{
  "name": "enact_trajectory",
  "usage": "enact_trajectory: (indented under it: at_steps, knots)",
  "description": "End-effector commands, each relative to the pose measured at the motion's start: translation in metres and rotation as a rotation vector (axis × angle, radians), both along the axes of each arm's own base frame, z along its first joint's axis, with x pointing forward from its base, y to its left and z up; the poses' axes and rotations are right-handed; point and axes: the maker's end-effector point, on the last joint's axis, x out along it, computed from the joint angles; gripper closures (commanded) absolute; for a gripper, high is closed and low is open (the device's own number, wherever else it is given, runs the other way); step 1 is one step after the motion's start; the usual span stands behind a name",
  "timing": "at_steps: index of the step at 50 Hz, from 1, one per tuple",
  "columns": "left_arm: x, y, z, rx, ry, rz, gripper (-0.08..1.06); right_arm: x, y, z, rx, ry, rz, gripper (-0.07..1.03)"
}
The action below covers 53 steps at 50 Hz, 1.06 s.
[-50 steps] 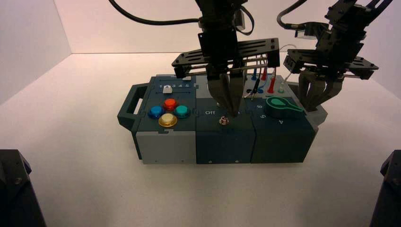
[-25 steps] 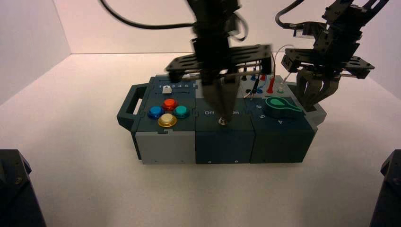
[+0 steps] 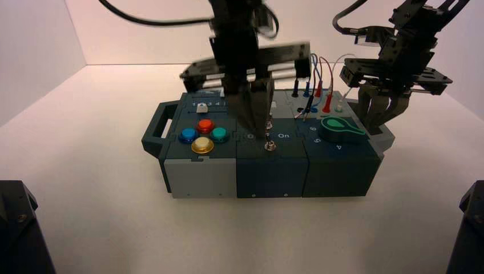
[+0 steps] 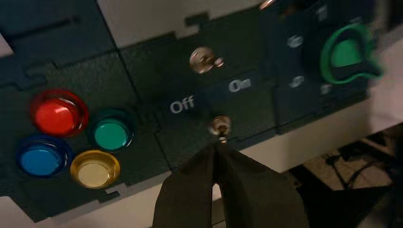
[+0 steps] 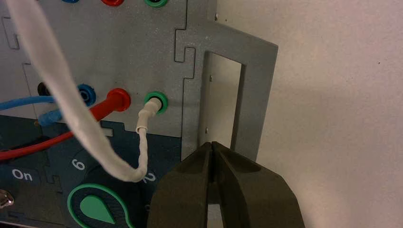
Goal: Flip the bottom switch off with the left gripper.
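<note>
The bottom switch (image 3: 270, 146) is a small metal toggle on the dark middle block of the box, near its front edge. In the left wrist view it (image 4: 220, 127) sits below the white "Off" (image 4: 182, 105) and "On" (image 4: 239, 85) lettering. A second toggle (image 4: 205, 60) lies beyond the lettering. My left gripper (image 3: 262, 132) is shut, its tips just above the bottom switch on the Off side. In the wrist view its tips (image 4: 217, 148) almost touch the lever. I cannot tell which way the lever leans. My right gripper (image 3: 383, 121) is shut and hovers over the box's right end.
Red, blue, green and yellow buttons (image 3: 204, 136) sit left of the switches, a green knob (image 3: 338, 128) right of them. Red, blue and white wires (image 3: 319, 100) are plugged in at the back. My right gripper (image 5: 212, 145) hangs over the grey end handle (image 5: 247, 85).
My left gripper has swept leftwards across the bottom switch, from its On side to its Off side. The "On" lettering now shows. My right arm has barely moved.
</note>
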Motion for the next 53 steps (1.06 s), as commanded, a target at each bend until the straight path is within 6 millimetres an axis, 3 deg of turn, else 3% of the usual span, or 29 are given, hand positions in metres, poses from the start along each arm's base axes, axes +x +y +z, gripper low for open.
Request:
enact_trajectory:
  at_steps: [1,24,35,53]
  knots:
    - [0.004,-0.007,0.025,-0.062,-0.047,-0.011,1.01,-0.003,-0.001,0.002,-0.005,-0.007,0.023,0.99]
    - [0.009,0.007,0.040,-0.056,-0.062,-0.066,1.01,0.004,0.012,0.047,0.032,-0.084,0.081,0.99]
    - [0.010,0.008,0.046,-0.059,-0.069,-0.088,1.01,-0.001,0.027,0.052,0.044,-0.088,0.126,0.99]
    - [0.007,0.013,0.042,-0.049,-0.068,-0.109,1.01,0.001,0.028,0.054,0.049,-0.096,0.126,0.99]
